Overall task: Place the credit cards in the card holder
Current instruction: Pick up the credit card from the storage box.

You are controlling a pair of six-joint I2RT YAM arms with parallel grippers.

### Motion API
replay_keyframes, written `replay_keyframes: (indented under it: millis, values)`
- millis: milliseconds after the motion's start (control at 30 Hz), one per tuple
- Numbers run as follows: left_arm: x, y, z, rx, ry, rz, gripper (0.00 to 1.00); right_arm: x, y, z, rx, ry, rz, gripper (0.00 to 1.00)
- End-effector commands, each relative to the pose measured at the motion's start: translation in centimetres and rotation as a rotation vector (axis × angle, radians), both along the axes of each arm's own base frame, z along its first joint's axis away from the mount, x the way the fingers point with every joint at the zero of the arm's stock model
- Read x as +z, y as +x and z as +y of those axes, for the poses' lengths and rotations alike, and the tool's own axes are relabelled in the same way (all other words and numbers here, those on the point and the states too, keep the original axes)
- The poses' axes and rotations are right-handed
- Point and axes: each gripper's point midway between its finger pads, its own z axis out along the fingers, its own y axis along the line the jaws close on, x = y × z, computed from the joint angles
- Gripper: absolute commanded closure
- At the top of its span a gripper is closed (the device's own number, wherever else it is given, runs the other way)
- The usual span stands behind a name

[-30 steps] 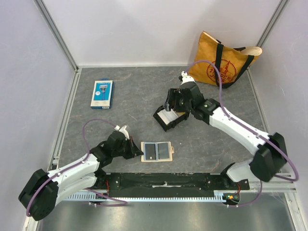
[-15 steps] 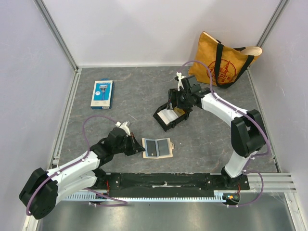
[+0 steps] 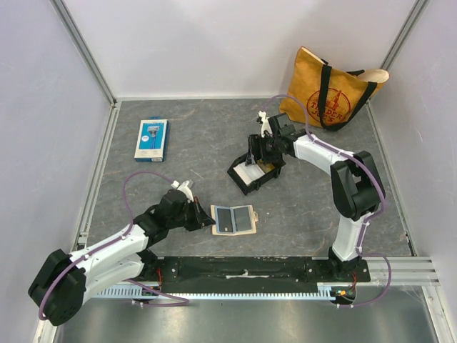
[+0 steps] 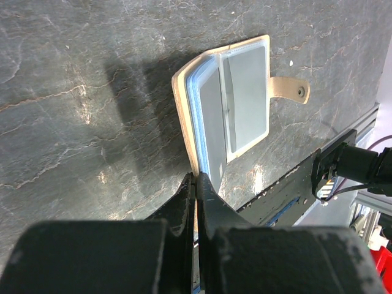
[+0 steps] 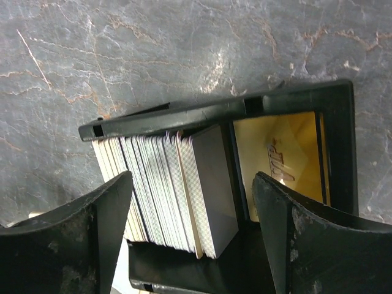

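Standing on edge in a packed row, the credit cards (image 5: 165, 190) fill one compartment of a small black tray (image 3: 250, 174). A gold card (image 5: 278, 159) lies flat in the compartment next to them. The card holder (image 3: 233, 221) lies flat and opened on the dark marbled desk (image 3: 186, 164), nearer the arm bases than the tray and apart from it. It is tan, with two greyish pockets facing up and a small tab (image 4: 291, 90) sticking out from one side.

The left hand (image 4: 196, 180) is closed, its two fingers pressed together with their tips right at the holder's edge, opposite the tab side. From where I stand I cannot tell whether it is pinching that edge or only touching it.

Beyond the holder, the right hand (image 5: 191, 184) hangs over the tray with its fingers (image 5: 92, 233) spread wide on either side of the card row, holding nothing.

Farther beyond the holder and off to its left lies a blue-and-white package (image 3: 151, 138). Far beyond to its right, a yellow tote bag (image 3: 332, 89) leans in the corner.
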Motion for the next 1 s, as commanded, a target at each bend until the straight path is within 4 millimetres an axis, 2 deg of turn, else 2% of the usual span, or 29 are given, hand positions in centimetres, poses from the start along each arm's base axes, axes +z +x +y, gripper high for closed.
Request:
replay_keyframes:
  millis: [0, 167, 333, 967]
  values:
    - [0.6, -0.1, -0.6, -0.032, -0.023, -0.013, 0.98, 1.5, 1.6, 1.7, 0.054, 0.088, -0.038, 0.13]
    - [0.3, -0.1, -0.6, -0.035, -0.019, -0.011, 0.98, 0.8, 1.1, 2.0, 0.07, 0.104, -0.007, 0.13]
    - [0.1, -0.1, -0.6, -0.042, -0.013, -0.005, 0.98, 0.9, 0.5, 2.4, 0.096, 0.135, 0.014, 0.14]
    - [0.1, -0.1, -0.8, -0.047, -0.014, -0.004, 0.98, 2.1, 0.0, 1.9, 0.11, 0.154, 0.014, 0.29]
